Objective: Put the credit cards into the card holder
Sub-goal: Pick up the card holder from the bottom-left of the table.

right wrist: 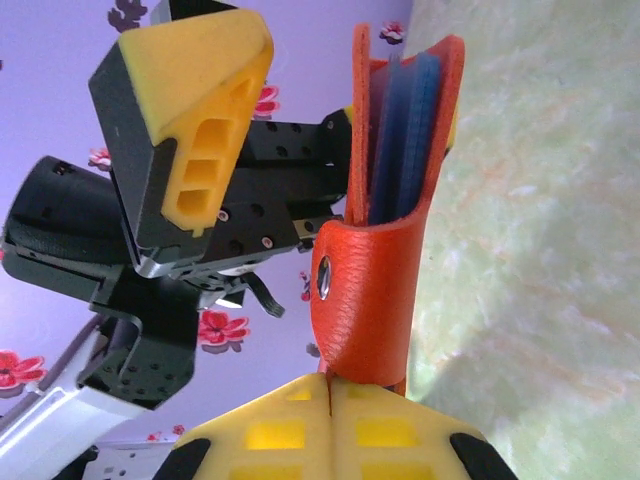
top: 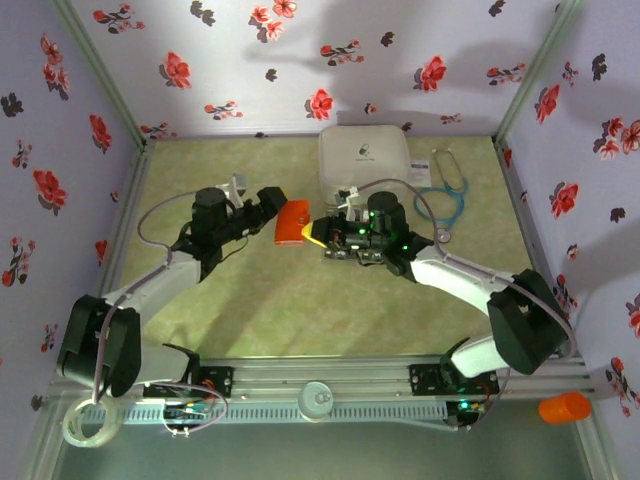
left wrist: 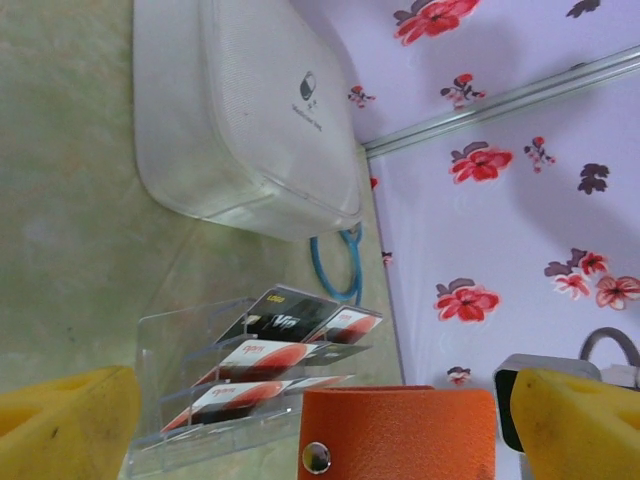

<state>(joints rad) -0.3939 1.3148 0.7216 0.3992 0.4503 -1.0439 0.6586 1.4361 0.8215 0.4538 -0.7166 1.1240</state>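
Note:
The orange card holder (right wrist: 390, 270) is held about flat above the table, its snap flap wrapped round and blue pockets showing inside. My right gripper (right wrist: 330, 395) is shut on its right edge. My left gripper (left wrist: 325, 410) stands open, with a yellow finger (left wrist: 60, 425) on either side of the card holder (left wrist: 400, 435) and a gap to it. In the top view the two grippers meet at the card holder (top: 293, 222) in mid-table. Several credit cards (left wrist: 265, 355) lean in a clear tiered stand (left wrist: 160, 350) on the table to the right of it.
A big white rounded case (top: 363, 160) lies at the back, with a blue stethoscope (top: 445, 195) to its right. An orange cylinder (top: 565, 407) sits outside the frame at the front right. Flowered walls (top: 60, 150) close in both sides and the back.

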